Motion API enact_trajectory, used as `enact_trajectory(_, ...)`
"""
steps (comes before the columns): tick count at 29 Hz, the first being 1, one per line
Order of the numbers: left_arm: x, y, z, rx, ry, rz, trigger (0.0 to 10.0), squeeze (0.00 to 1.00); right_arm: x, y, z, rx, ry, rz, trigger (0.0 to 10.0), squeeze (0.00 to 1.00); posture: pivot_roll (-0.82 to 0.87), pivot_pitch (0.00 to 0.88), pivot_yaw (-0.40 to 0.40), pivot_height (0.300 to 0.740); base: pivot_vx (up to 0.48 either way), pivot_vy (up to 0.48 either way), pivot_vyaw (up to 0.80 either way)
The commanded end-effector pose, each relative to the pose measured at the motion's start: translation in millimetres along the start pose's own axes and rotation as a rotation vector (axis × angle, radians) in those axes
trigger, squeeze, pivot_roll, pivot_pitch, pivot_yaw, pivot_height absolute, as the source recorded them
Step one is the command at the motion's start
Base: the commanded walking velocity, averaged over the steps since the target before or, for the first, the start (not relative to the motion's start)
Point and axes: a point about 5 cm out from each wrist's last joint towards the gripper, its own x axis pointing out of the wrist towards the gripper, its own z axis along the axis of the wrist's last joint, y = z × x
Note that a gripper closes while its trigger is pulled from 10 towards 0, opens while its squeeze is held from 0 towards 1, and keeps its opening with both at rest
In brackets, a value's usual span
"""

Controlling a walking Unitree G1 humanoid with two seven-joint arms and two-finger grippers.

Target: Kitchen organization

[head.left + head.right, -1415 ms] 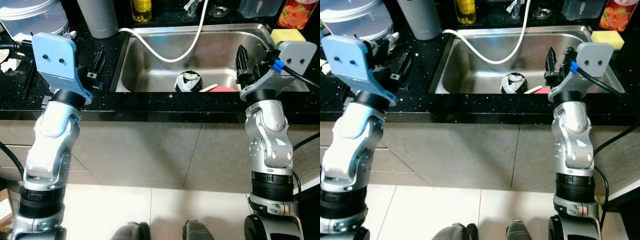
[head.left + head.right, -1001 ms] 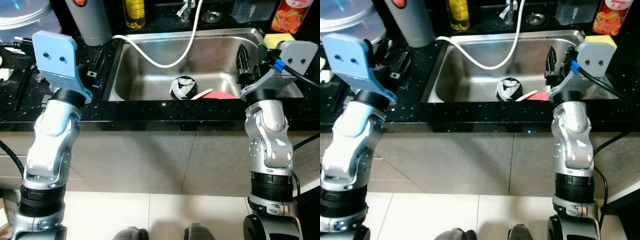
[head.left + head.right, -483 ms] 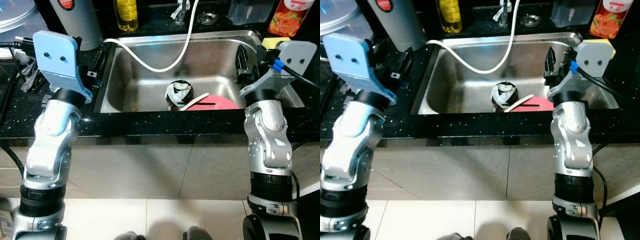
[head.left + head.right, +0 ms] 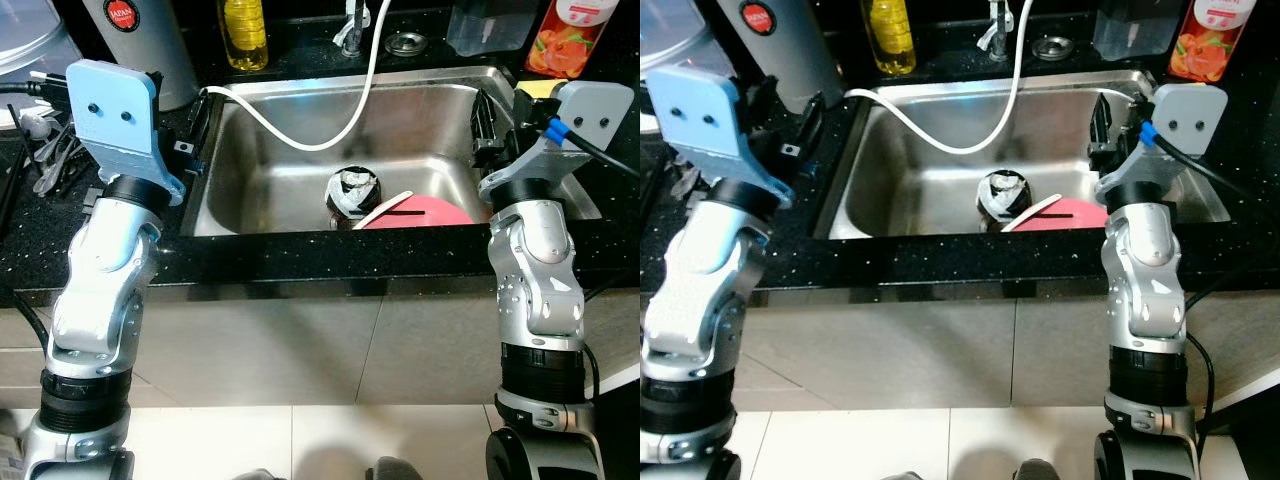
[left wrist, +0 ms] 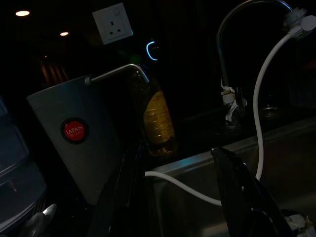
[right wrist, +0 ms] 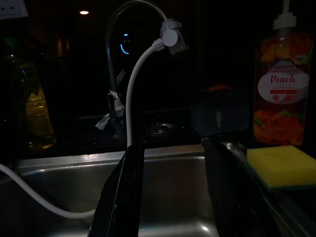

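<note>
Black speckled stone counter (image 4: pixel 90 250), stainless steel sink (image 4: pixel 300 170) holding my red round plate (image 4: pixel 420 214), white hose (image 4: pixel 300 140) draped in, my left gripper (image 5: pixel 185 197) and right gripper (image 6: pixel 173 192) both spread, empty, at sink's sides.

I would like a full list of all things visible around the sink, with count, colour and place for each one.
sink: one, steel, set in the black counter
hose: one, white, from the tap down into the sink and over its left rim
round object: one, black and white, on the sink floor
plate: one, red, in the sink near the front wall
utensil: one, white, lying across the plate
canister: one, grey with a red label, counter left of the sink
oil bottle: one, yellow, behind the sink
soap bottle: one, orange, labelled Peach, back right
sponge: one, yellow, right of the sink
left gripper: one, black, jaws open, by the sink's left rim
right gripper: one, black, jaws open, at the sink's right rim
</note>
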Motion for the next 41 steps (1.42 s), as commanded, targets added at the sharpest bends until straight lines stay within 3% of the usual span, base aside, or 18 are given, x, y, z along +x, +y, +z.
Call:
enact_trajectory(1,-0.6,2.4,-1.3,0.002,0.009,0.011,10.0,0.00,-1.0,5.2,-0.2,0.004,0.004,0.016,10.0,0.00,-0.09,0.093,0.109,0.740,0.360,0.000,0.00)
enact_trajectory(41,0.9,1.8,-2.1,0.006,0.013,0.015,10.0,0.00,-0.5,6.4,0.3,0.007,0.002,0.020,10.0,0.00,-0.09,0.092,0.109,0.740,0.442,0.000,0.00)
